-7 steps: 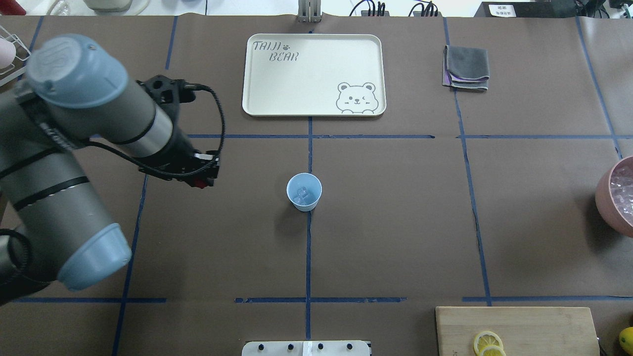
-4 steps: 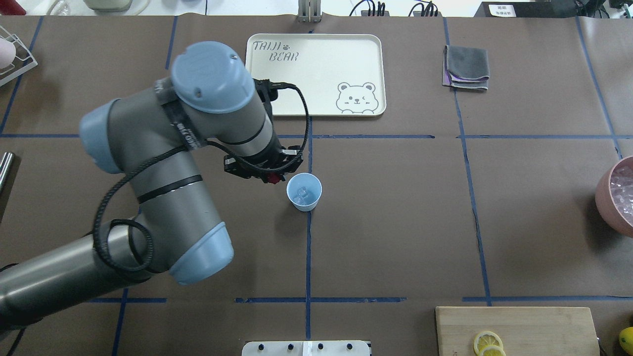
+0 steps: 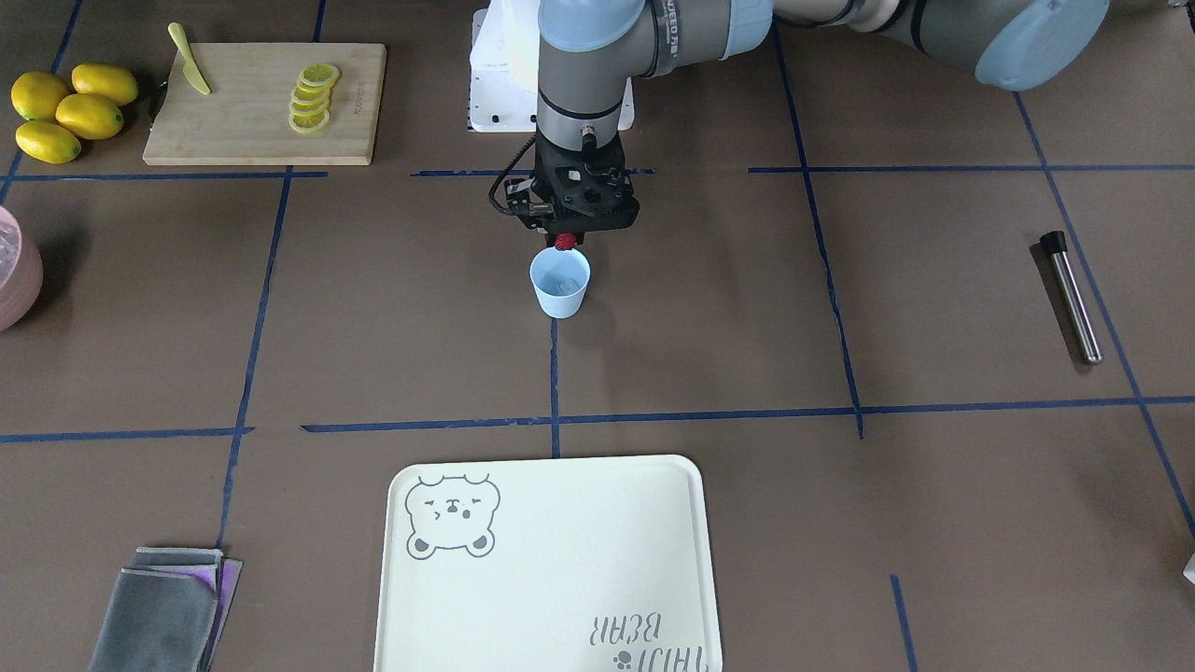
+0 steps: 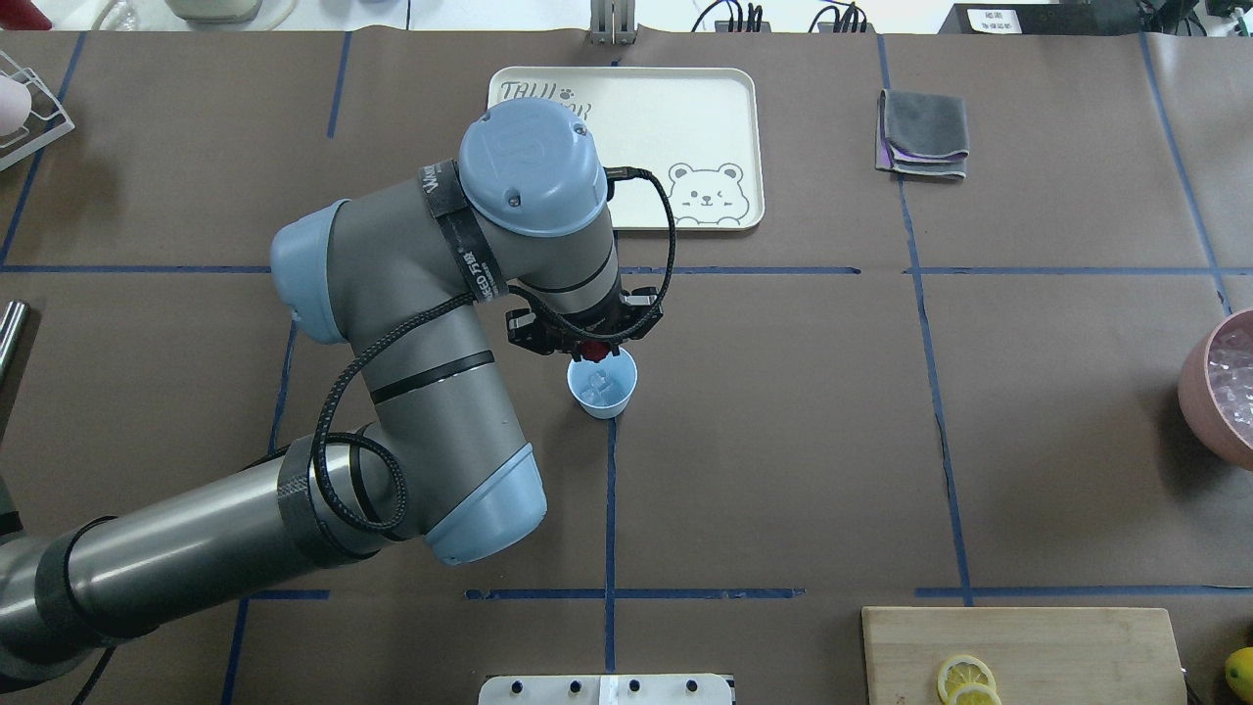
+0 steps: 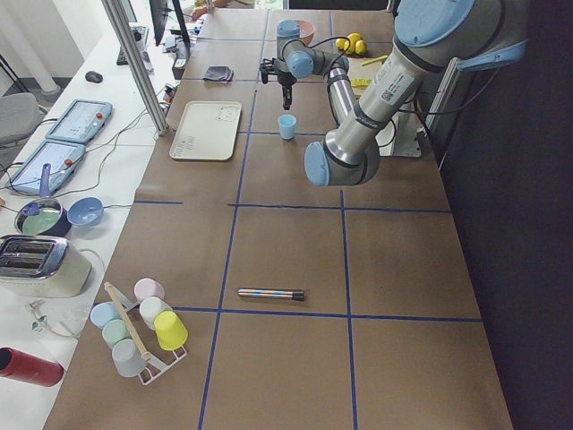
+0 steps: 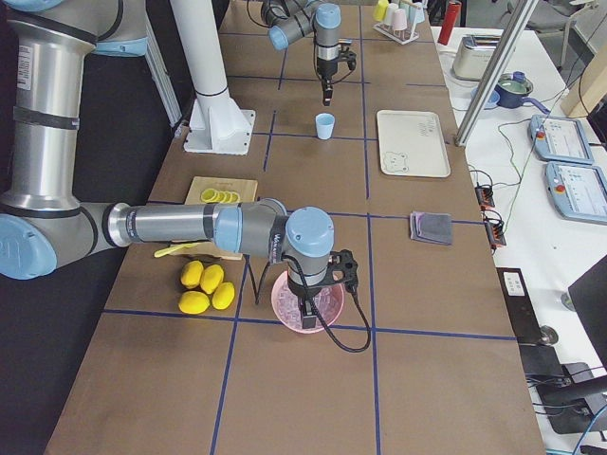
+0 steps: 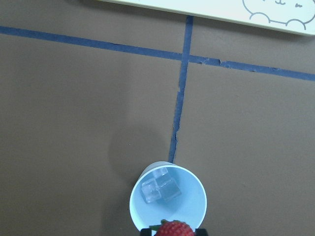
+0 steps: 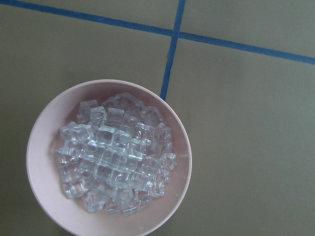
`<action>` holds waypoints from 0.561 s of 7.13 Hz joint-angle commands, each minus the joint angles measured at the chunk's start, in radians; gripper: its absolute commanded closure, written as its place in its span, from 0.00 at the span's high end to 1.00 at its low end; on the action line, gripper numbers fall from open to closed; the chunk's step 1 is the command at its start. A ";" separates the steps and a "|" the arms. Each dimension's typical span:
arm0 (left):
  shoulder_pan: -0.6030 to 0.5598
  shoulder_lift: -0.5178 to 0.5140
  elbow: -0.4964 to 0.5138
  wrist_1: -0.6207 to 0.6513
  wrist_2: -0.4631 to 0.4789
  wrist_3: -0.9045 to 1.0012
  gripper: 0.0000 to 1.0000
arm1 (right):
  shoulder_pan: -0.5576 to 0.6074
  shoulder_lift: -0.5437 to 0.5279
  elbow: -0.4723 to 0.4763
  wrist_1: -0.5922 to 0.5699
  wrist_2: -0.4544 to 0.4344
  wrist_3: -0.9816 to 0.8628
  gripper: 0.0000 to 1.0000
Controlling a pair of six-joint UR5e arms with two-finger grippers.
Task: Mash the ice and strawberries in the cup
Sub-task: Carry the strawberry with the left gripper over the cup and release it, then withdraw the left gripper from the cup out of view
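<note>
The pale blue cup stands at the table's middle on a blue tape line, with three ice cubes at its bottom. My left gripper hangs just above the cup's near rim, shut on a red strawberry; the berry shows at the lower edge of the left wrist view, over the cup. My right gripper hovers over a pink bowl full of ice cubes. It shows only in the exterior right view, so I cannot tell if it is open or shut.
A cream bear tray lies beyond the cup, a folded grey cloth to its right. A cutting board with lemon slices and whole lemons sit near the robot's base. A metal rod lies at the robot's left.
My left arm has swung right from the table's left side to the cup, carrying the strawberry. The cup and ice have not moved.
</note>
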 commanded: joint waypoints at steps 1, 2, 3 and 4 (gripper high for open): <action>0.001 -0.003 0.001 -0.005 0.001 -0.004 1.00 | 0.000 0.000 0.000 0.000 0.000 0.000 0.99; -0.001 -0.003 0.001 -0.005 0.001 -0.002 1.00 | 0.000 0.000 0.000 0.000 0.000 0.000 0.99; 0.001 0.000 0.000 -0.005 -0.001 0.004 1.00 | 0.000 0.000 0.000 0.000 0.000 0.000 0.99; -0.001 0.006 -0.002 -0.005 -0.002 0.007 1.00 | 0.000 0.000 -0.001 0.000 0.000 0.000 0.99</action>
